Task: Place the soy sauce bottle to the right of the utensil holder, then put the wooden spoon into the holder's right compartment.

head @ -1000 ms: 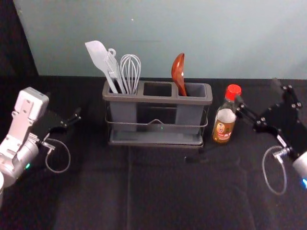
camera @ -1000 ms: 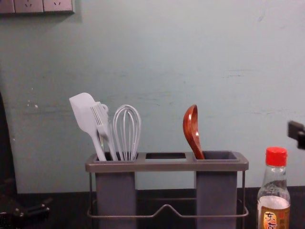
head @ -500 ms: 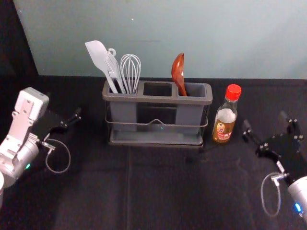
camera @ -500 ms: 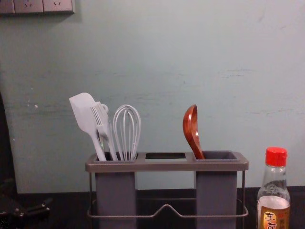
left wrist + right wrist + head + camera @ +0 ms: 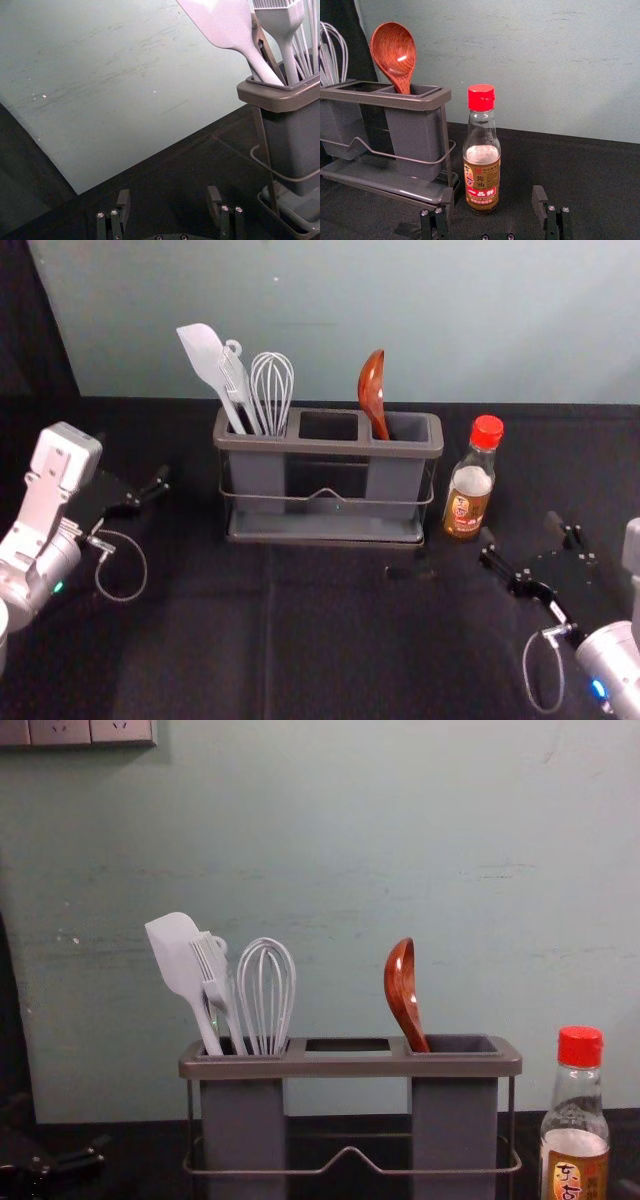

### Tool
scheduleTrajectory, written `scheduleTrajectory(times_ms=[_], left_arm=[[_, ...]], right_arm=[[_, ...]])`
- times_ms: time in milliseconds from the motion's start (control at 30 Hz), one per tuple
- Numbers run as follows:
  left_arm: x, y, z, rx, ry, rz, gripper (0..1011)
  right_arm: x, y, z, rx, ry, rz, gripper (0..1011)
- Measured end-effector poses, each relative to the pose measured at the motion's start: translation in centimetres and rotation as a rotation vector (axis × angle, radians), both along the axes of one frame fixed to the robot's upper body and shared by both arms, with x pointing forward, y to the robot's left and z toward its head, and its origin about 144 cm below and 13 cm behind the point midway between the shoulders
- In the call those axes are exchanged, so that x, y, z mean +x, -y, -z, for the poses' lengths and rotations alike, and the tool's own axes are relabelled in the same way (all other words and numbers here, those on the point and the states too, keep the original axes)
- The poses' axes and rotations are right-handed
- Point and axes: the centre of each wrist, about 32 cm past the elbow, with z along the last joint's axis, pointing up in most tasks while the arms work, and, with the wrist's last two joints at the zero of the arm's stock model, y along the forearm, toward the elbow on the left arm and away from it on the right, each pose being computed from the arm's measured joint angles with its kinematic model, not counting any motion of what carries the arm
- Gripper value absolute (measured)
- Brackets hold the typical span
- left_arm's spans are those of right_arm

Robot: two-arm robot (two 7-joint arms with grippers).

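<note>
Both jaw pairs are gaping, empty: right gripper [image 5: 520, 528] and bottle [image 5: 467, 502] right of holder [image 5: 330, 448], left gripper [image 5: 132, 457] left — spoon [image 5: 371, 390] leaning in right compartment [image 5: 410, 427].

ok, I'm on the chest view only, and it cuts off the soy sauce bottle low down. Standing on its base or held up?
Observer: On its base. The right wrist view shows the soy sauce bottle upright on the dark tabletop.
Operator: Copy. Right gripper closed on it?
Observer: No. In the right wrist view the right gripper's fingers are spread, with a gap visible between each finger and the bottle.
</note>
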Motion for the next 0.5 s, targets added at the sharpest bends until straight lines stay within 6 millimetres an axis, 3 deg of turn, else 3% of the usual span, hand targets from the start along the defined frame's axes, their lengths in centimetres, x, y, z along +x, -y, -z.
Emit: scheduleTrajectory(times_ms=[500], left_arm=[[0.00,0.00,0.00,0.000,0.000,0.000,1005]], right_arm=[[0.28,0.03,-0.21,-0.037,-0.002,-0.027,1002]])
